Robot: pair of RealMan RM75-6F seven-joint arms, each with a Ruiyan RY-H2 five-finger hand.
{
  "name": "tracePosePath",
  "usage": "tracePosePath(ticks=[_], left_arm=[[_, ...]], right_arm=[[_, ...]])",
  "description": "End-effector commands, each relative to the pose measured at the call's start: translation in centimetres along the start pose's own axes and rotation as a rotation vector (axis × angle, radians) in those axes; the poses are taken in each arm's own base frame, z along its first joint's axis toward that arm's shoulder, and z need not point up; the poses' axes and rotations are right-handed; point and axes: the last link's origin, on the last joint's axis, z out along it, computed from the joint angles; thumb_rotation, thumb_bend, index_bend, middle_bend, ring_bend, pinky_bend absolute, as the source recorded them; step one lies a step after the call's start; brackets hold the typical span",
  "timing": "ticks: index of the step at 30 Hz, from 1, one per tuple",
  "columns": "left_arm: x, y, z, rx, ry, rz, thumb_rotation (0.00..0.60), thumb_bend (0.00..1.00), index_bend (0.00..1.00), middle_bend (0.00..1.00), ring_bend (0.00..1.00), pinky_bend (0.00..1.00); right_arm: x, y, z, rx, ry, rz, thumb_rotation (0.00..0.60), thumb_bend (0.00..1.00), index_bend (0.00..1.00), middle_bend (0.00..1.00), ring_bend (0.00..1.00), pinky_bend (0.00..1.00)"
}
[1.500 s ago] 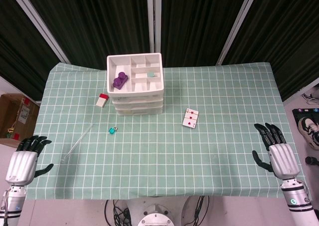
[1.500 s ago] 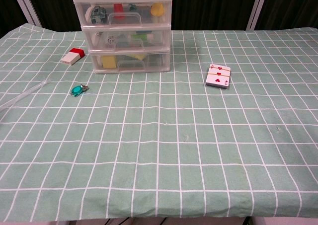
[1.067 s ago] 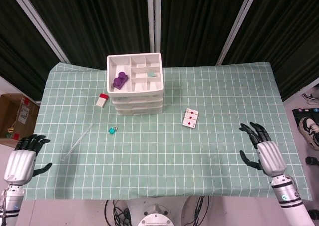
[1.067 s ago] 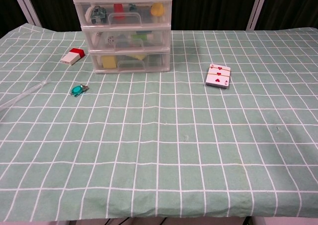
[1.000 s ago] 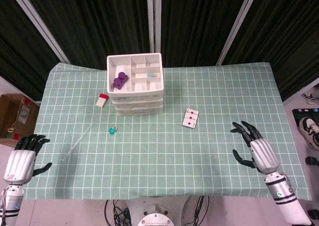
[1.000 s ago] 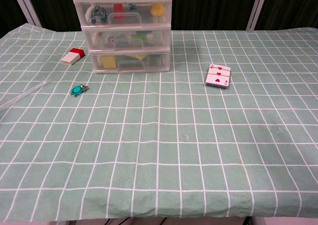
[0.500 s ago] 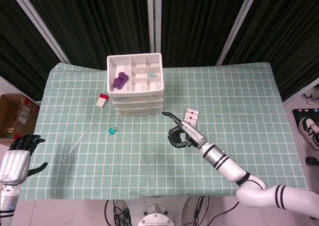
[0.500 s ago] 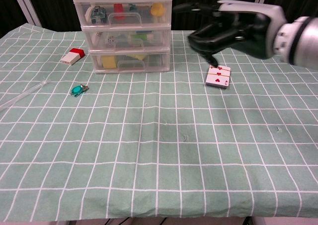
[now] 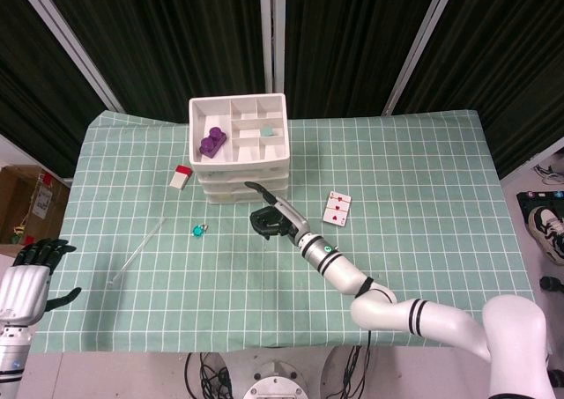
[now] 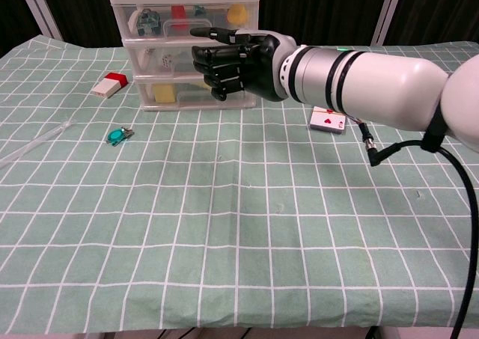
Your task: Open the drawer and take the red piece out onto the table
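Right hand (image 10: 238,60) empty, fingers curled with one extended, just before the drawer unit (image 10: 183,43) to reach a handle; red piece (image 10: 179,12) behind top drawer front, beyond the fingertips; left hand (image 9: 25,289) idle, spread, off the surface

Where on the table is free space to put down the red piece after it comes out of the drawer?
The widest bare cloth is the near half of the table, in front of the right hand. Another free patch lies right of the playing cards. It is crowded left of the drawer unit: the red-and-white block, teal item and clear stick lie there.
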Motion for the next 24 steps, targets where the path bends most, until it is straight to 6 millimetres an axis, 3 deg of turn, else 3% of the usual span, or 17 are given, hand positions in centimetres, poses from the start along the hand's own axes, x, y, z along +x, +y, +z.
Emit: tracePosePath(ticks=[1, 24], left_arm=[[0.0, 0.0, 0.1, -0.002, 0.003, -0.001, 0.6, 0.0, 0.29, 0.22, 0.16, 0.2], [0.1, -0.2, 0.1, 0.005, 0.003, 0.004, 0.6, 0.0, 0.29, 0.22, 0.16, 0.2]], right_arm=[[-0.4, -0.2, 1.0, 0.009, 0.007, 0.016, 0.6, 0.51, 0.05, 0.75, 0.75, 0.76], [-1.4, -0.3, 4.8, -0.016, 0.003, -0.031, 0.6, 0.51, 0.08, 0.75, 0.75, 0.76]])
